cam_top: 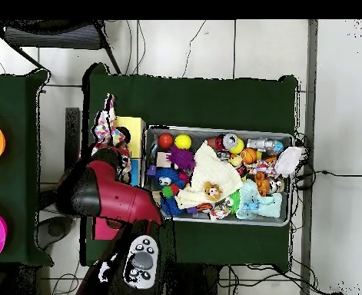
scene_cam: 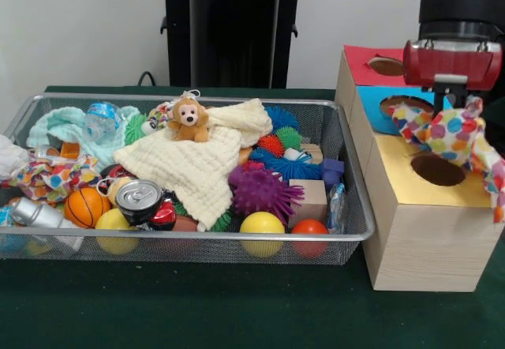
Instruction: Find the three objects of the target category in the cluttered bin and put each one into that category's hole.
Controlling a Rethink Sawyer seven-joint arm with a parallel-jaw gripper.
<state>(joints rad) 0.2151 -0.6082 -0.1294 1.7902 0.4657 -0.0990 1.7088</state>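
Observation:
My gripper (scene_cam: 458,106) is shut on a white cloth with bright dots (scene_cam: 446,132). The cloth hangs from it just above the round hole (scene_cam: 436,169) in the yellow top of the pale wood box (scene_cam: 422,238). Part of the cloth drapes past the box's right edge. In the overhead view this cloth (cam_top: 105,123) lies over the yellow box (cam_top: 131,127), by the arm (cam_top: 111,192). A second dotted cloth (scene_cam: 47,177) lies at the left end of the wire mesh bin (scene_cam: 197,240). A small dotted piece (scene_cam: 160,114) shows beside the toy monkey.
A blue-topped box (scene_cam: 377,100) and a red-topped box (scene_cam: 364,63) stand behind the yellow one. The bin holds a cream waffle cloth (scene_cam: 197,163), a toy monkey (scene_cam: 189,120), a mint cloth (scene_cam: 63,124), spiky balls, a can (scene_cam: 138,195) and balls.

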